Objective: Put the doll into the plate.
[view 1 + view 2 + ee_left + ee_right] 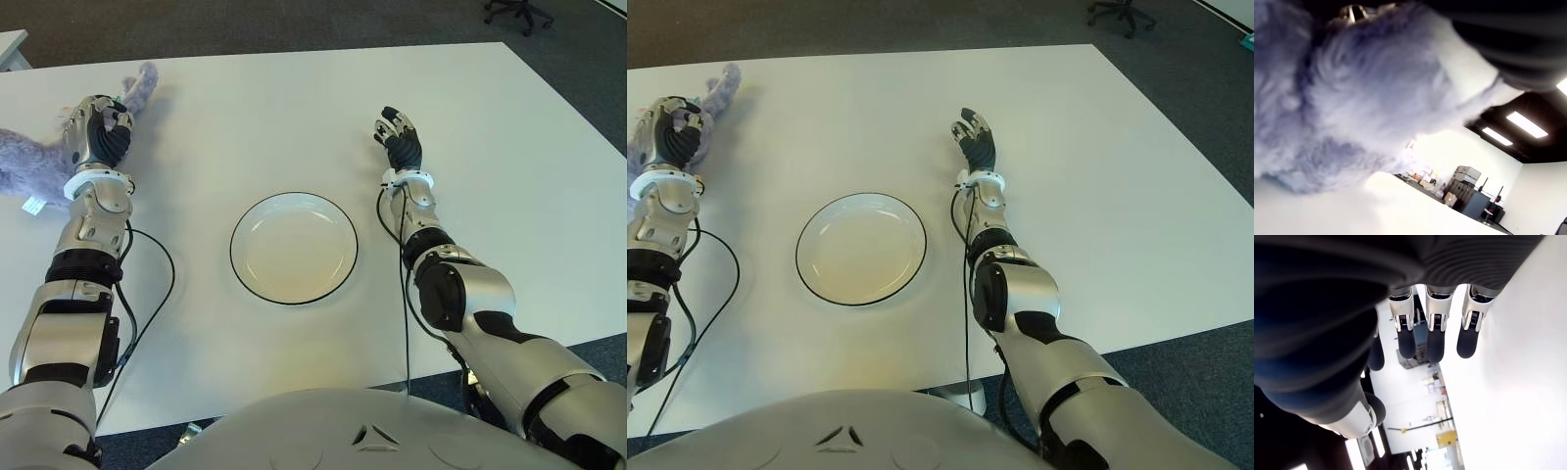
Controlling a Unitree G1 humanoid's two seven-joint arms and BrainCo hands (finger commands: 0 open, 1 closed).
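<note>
Lying under the left hand — fingers seemingly curled into it — the doll sits far from the plate.

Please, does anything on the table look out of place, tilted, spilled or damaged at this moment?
Nothing stands out. The plate lies flat and empty near the table's middle. The purple doll lies far to the left, with the left hand on it. The right hand shows open right of the plate.

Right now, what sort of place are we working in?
Probably an office or lab: a big white table on grey carpet, a wheeled office chair behind, ceiling strip lights and stacked boxes.
</note>
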